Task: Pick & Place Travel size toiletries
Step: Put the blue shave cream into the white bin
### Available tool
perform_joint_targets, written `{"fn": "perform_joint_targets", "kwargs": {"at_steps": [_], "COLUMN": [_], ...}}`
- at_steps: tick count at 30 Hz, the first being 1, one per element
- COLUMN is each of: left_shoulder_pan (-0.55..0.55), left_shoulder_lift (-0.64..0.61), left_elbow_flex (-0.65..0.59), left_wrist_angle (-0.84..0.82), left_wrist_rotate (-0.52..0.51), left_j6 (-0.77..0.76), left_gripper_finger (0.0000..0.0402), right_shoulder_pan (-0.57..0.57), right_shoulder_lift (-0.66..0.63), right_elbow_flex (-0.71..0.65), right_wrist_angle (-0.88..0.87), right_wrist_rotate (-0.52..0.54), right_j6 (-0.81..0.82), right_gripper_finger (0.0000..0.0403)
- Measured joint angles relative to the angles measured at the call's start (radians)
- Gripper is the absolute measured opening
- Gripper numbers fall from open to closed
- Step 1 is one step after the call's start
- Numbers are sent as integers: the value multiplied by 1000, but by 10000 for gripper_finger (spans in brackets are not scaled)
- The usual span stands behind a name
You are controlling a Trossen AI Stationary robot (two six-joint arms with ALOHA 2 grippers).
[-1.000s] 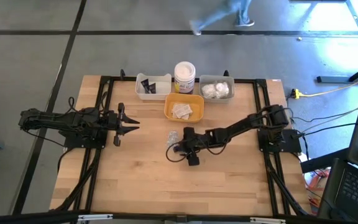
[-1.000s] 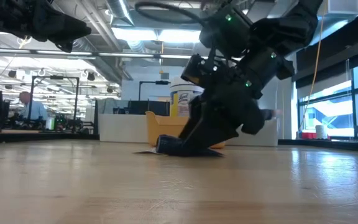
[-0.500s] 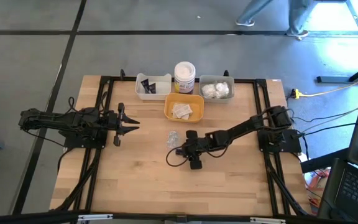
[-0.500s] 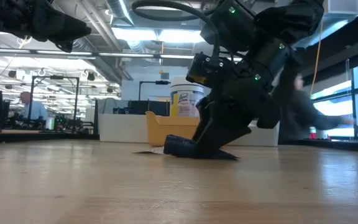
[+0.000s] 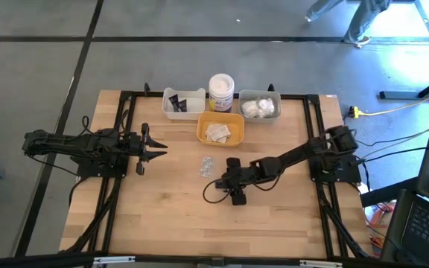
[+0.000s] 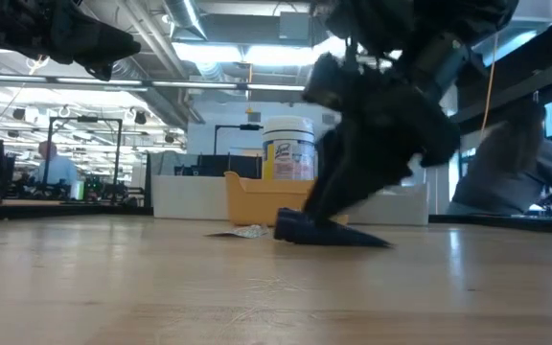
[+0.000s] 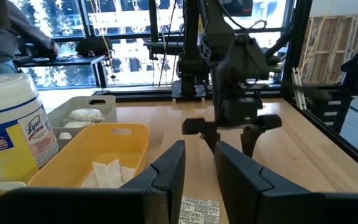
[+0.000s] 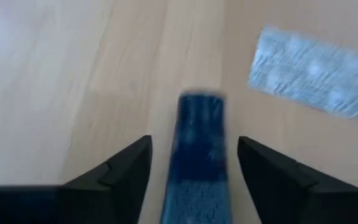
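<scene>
A dark blue tube (image 8: 199,155) lies flat on the wooden table (image 5: 162,216), also seen in the low view (image 6: 319,233). My right gripper (image 5: 224,181) slants down over it, open, one finger on each side (image 8: 193,143). A flat printed sachet (image 5: 205,165) lies on the table just beyond it (image 8: 312,81). At the far edge, black tubes (image 5: 174,103) sit in a white tray, sachets (image 5: 216,132) in a yellow tray, and white fluffy pieces (image 5: 258,108) in a grey tray. My left gripper (image 5: 159,150) waits at the table's left, level and open. My right gripper straddles the dark tube (image 8: 197,124), its fingers (image 8: 129,168) slanting down and lying along the tube. Narrow gaps show on both sides of the tube, and I cannot tell whether a finger touches it. The tube rests flat on the table.
A white jar with a yellow label (image 5: 220,91) stands between the white tray (image 5: 192,113) and the grey tray (image 5: 275,115), behind the yellow tray (image 5: 233,138). Black frame rails (image 5: 125,179) run along the table's sides. Bare wood lies toward the near edge. A person passes beyond the far edge.
My right gripper has gone toward the table's right and near edges, rising slightly. The dark tube has slid along the table with it, away from the sachet, which has stayed where it was.
</scene>
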Motion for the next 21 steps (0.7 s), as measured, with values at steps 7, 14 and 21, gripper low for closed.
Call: {"fn": "perform_joint_targets", "kwargs": {"at_steps": [7,14,21], "left_shoulder_pan": [0,0,0], "left_shoulder_lift": [0,0,0], "left_elbow_flex": [0,0,1], "left_wrist_angle": [0,0,0], "left_wrist_rotate": [0,0,-1], "left_j6": [0,0,0], "left_gripper_finger": [86,86,86], "right_shoulder_pan": [-1,-2,-3], "right_shoulder_lift": [-10,12,85], "right_elbow_flex": [12,116,283], "right_wrist_angle": [44,29,-240], "right_wrist_rotate": [2,23,53], "right_j6": [52,-4,-7], "right_gripper_finger": [284,279,269]}}
